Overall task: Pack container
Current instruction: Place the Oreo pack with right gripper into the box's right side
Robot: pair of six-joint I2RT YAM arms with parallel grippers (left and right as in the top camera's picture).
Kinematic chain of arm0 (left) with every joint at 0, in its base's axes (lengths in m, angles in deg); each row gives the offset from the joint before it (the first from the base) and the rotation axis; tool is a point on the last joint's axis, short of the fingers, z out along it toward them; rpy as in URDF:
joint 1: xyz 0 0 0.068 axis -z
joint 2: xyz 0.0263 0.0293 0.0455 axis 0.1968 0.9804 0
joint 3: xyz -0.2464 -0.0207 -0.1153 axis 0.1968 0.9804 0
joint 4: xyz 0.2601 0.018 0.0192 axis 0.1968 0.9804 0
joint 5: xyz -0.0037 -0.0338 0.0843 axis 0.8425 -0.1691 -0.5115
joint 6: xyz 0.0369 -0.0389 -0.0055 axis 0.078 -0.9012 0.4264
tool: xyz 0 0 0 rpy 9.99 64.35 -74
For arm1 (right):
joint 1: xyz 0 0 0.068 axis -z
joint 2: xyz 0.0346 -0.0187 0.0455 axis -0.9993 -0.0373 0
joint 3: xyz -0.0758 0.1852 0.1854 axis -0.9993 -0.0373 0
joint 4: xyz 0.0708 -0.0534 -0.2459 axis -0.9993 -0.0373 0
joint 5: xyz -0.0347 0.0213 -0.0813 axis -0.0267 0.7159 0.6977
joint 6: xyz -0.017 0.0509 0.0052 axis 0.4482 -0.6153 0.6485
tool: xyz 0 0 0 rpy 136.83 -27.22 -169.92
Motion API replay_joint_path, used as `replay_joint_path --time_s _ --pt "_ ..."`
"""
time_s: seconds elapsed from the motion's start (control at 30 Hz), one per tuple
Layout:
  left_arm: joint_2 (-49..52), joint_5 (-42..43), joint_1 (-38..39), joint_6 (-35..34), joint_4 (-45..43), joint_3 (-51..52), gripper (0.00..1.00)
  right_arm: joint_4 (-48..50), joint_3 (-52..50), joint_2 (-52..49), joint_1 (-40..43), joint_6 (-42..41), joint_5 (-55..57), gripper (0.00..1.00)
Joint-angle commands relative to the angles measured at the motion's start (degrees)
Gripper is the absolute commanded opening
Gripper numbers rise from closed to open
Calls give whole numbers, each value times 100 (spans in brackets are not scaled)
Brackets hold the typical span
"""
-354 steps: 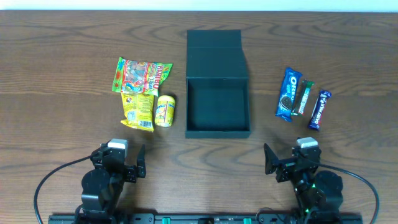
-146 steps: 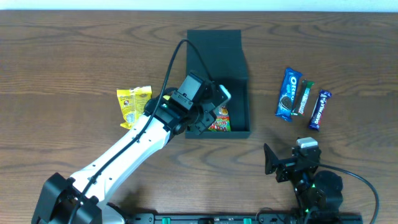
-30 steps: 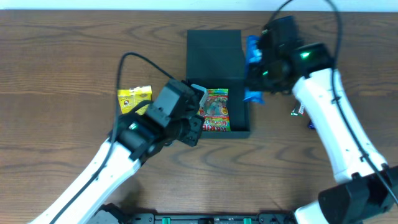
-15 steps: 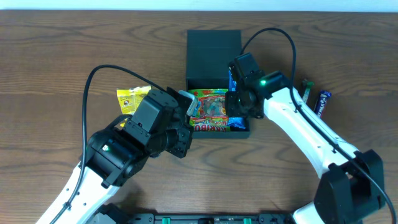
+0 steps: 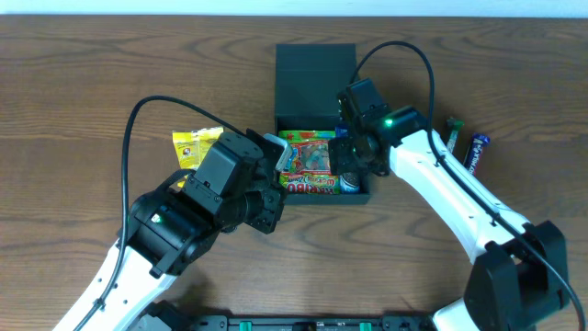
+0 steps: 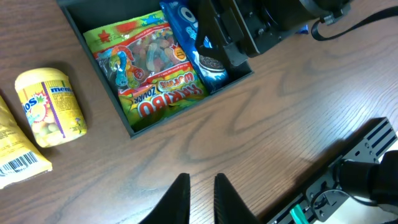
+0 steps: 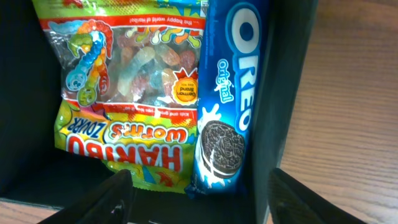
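The dark green container (image 5: pixel 321 195) lies open with its lid (image 5: pixel 315 69) flat behind it. Inside lie a Haribo gummy bag (image 5: pixel 308 164) (image 7: pixel 130 93) (image 6: pixel 146 68) and, along the right wall (image 7: pixel 292 93), a blue Oreo packet (image 7: pixel 227 99) (image 6: pixel 199 43). My right gripper (image 5: pixel 349 161) (image 7: pixel 205 186) hovers over the box's right side, partly open, with the Oreo lying free below it. My left gripper (image 5: pixel 268 204) (image 6: pixel 201 186) is over bare wood in front of the box's front wall (image 6: pixel 186 104), its jaws a narrow gap apart with nothing between them.
A yellow Mentos tub (image 6: pixel 48 106) and a yellow snack packet (image 5: pixel 197 147) (image 6: pixel 15 158) lie left of the container. A green bar (image 5: pixel 452 129) and a dark blue bar (image 5: pixel 475 147) lie to the right. The right arm (image 5: pixel 441 198) crosses the table's right half.
The right gripper came down over the box with the Oreo, then opened and left it inside. The left arm drew back towards the front left and its jaws parted slightly.
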Motion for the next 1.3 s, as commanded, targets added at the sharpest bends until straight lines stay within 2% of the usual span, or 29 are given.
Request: replay_joint_path --time_s 0.0,0.1,0.13,0.23,0.3,0.33,0.37,0.4,0.7,1.23,1.27 --pt "-28 -94 -17 42 37 -138 17 -105 -13 4 -7 122 81 64" --pt "-33 -675 -17 35 138 -138 17 -376 37 63 -7 120 81 60" --pt "-33 -1040 -17 33 225 -138 21 -546 101 160 2 122 76 59" --pt "-33 -1366 -17 33 297 -138 29 -704 219 518 20 195 -13 59" --pt "-31 -1464 -17 35 291 -138 30 -702 302 868 20 249 -70 64" --pt "-31 -1589 -17 33 289 -138 31 -697 339 1049 20 249 -66 76" --pt "-33 -1779 -17 31 295 -138 46 -691 361 1237 33 249 -39 90" --pt "-33 -2006 -17 15 299 -138 96 -680 361 1478 44 247 -44 99" --pt "-22 -1858 -7 17 299 -138 95 -1008 361 2396 46 249 -44 99" --pt "-22 -1858 -7 17 299 -138 95 -1504 358 2437 48 249 -13 99" --pt "-22 -1858 -7 17 299 -138 96 -1613 358 2437 61 243 133 97"
